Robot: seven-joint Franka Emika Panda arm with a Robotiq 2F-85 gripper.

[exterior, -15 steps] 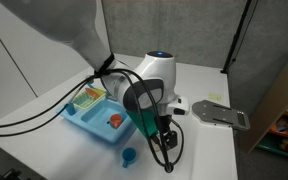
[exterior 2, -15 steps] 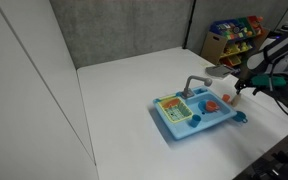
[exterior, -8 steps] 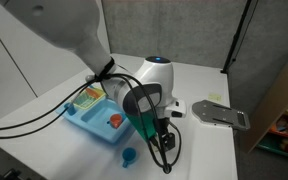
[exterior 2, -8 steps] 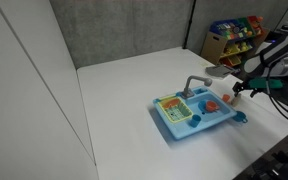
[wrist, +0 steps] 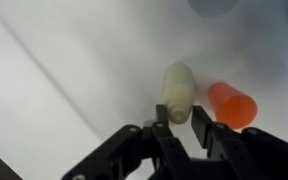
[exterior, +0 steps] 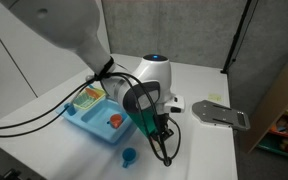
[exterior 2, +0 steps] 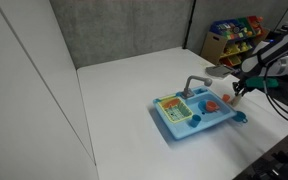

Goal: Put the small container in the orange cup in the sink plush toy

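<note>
In the wrist view the small container (wrist: pixel 177 88), cream and rounded, stands upright on the white table. My gripper (wrist: pixel 181 118) is closing on its near end, one finger at each side. A light orange cylinder (wrist: pixel 232 105) lies just right of it, untouched. The orange cup (exterior: pixel 115 121) sits in the basin of the light-blue sink (exterior: pixel 84 122) and also shows in an exterior view as a red-orange cup (exterior 2: pixel 211 104). My gripper (exterior 2: pixel 235 92) hangs low over the table just beside the sink (exterior 2: pixel 184 130). In an exterior view the arm hides the fingers.
A small blue cup (exterior: pixel 130 156) stands on the table by the sink's corner. A grey flat object (exterior: pixel 220 113) lies behind the arm. Black cables (exterior: pixel 167 150) loop under the wrist. A shelf of colourful things (exterior 2: pixel 234 35) stands beyond the table.
The wrist has edged slightly toward the sink and lower. The sink, cups and other things have not moved.
</note>
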